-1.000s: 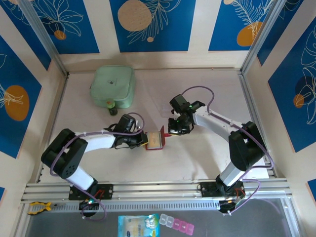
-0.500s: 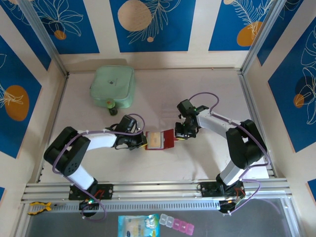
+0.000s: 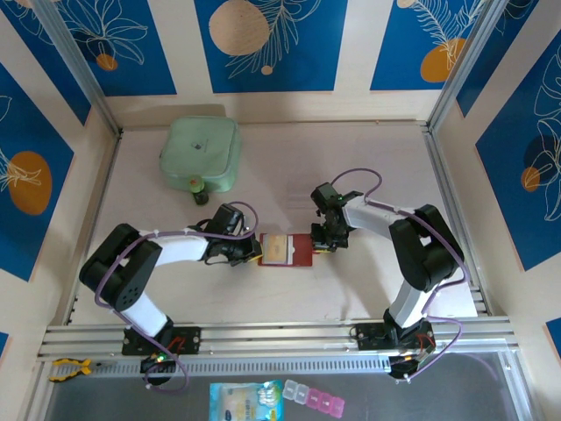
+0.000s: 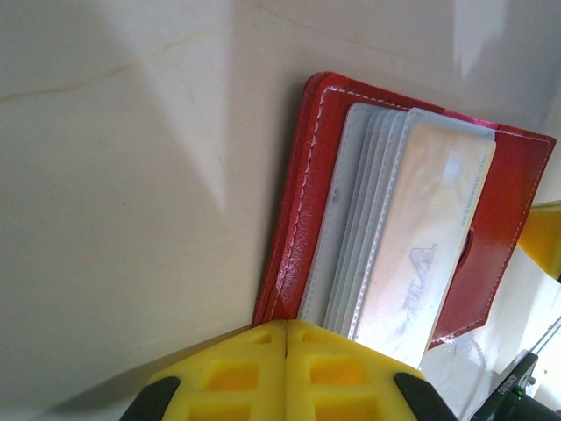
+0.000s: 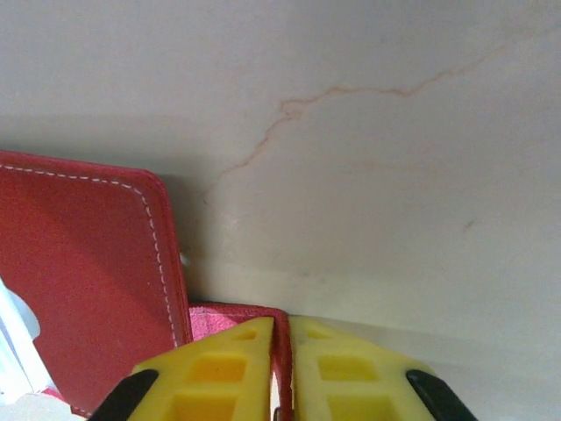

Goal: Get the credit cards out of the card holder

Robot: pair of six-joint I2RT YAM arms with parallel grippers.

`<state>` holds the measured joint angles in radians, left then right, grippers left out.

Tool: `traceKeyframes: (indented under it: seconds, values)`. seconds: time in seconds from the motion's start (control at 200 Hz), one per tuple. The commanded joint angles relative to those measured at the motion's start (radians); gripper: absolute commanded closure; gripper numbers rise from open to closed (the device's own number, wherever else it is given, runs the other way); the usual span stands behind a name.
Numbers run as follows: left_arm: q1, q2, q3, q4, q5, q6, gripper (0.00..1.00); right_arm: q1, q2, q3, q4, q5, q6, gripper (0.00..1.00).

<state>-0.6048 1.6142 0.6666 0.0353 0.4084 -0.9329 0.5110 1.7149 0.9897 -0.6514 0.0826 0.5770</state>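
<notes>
Left gripper [image 4: 287,328] sits shut at the card holder's [image 4: 294,219] edge, right gripper [image 5: 280,323] pinches its opposite edge, pale credit card [image 4: 429,250] tucked inside.

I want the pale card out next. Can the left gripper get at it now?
Probably yes: the card lies uncovered in the open holder, right ahead of the left gripper. Its jaws are shut, so they must open first. The right gripper pinches the holder's far edge.

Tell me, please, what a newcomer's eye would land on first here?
The red card holder lies open mid-table, a pale card showing in its grey pockets, its ends pinched by the left gripper and right gripper. Next comes the mint-green case at the far left.
</notes>
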Motion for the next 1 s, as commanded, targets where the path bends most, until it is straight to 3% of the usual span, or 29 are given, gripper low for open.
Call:
traceKeyframes:
  seconds: [0.0, 0.32, 0.525, 0.765, 0.875, 0.995]
  values:
    - [-0.006, 0.010, -0.012, -0.085, -0.019, 0.020, 0.97, -0.002, -0.036, 0.002, -0.061, 0.079, -0.004, 0.81]
    - [-0.007, -0.003, -0.013, -0.079, -0.011, 0.014, 0.97, 0.007, -0.167, 0.070, -0.200, 0.120, -0.001, 0.74]
    - [-0.008, 0.006, -0.014, -0.073, -0.009, 0.010, 0.97, 0.066, -0.205, 0.193, -0.281, 0.147, 0.013, 0.71]
    - [-0.008, 0.008, -0.018, -0.066, -0.008, 0.004, 0.98, 0.159, -0.130, 0.272, -0.209, -0.008, 0.055, 0.70]
    - [-0.009, 0.006, -0.019, -0.067, -0.006, 0.003, 0.98, 0.180, -0.066, 0.273, -0.218, 0.016, 0.075, 0.69]
    - [-0.011, -0.003, -0.025, -0.071, -0.006, 0.003, 0.97, 0.177, -0.024, 0.253, -0.228, 0.069, 0.080, 0.60]
